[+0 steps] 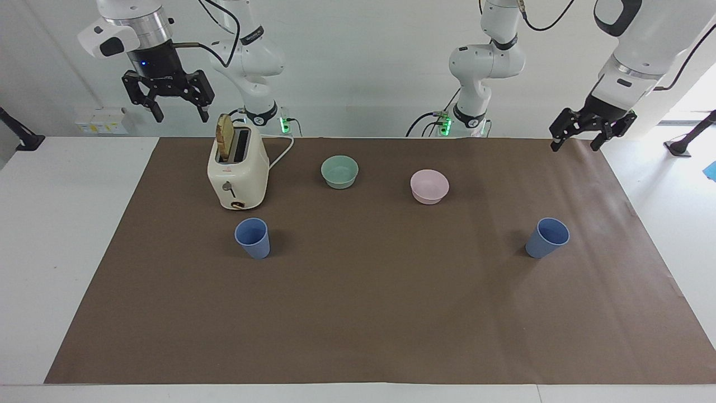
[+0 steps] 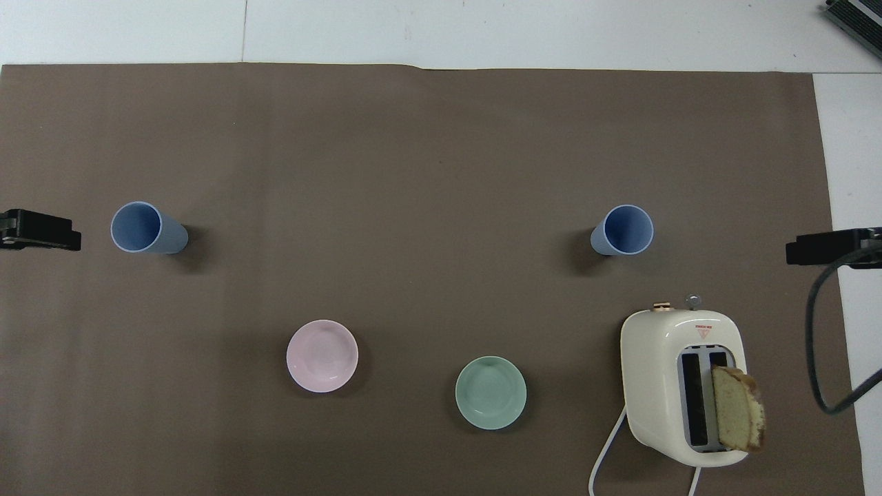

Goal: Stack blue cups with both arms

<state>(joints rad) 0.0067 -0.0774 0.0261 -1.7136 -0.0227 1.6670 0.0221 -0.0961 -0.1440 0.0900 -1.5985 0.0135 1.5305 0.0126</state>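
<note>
Two blue cups stand upright and apart on the brown mat. One cup (image 1: 253,238) (image 2: 623,231) stands just in front of the toaster, toward the right arm's end. The other cup (image 1: 546,238) (image 2: 146,229) stands toward the left arm's end. My left gripper (image 1: 574,144) is open and empty, up in the air over the mat's edge at its own end; its tip shows in the overhead view (image 2: 41,231). My right gripper (image 1: 181,115) is open and empty, raised beside the toaster; its tip also shows in the overhead view (image 2: 823,246).
A cream toaster (image 1: 238,170) (image 2: 682,386) with a bread slice sticking up stands toward the right arm's end. A mint-green bowl (image 1: 339,171) (image 2: 490,393) and a pink bowl (image 1: 429,186) (image 2: 322,355) sit nearer to the robots than the cups.
</note>
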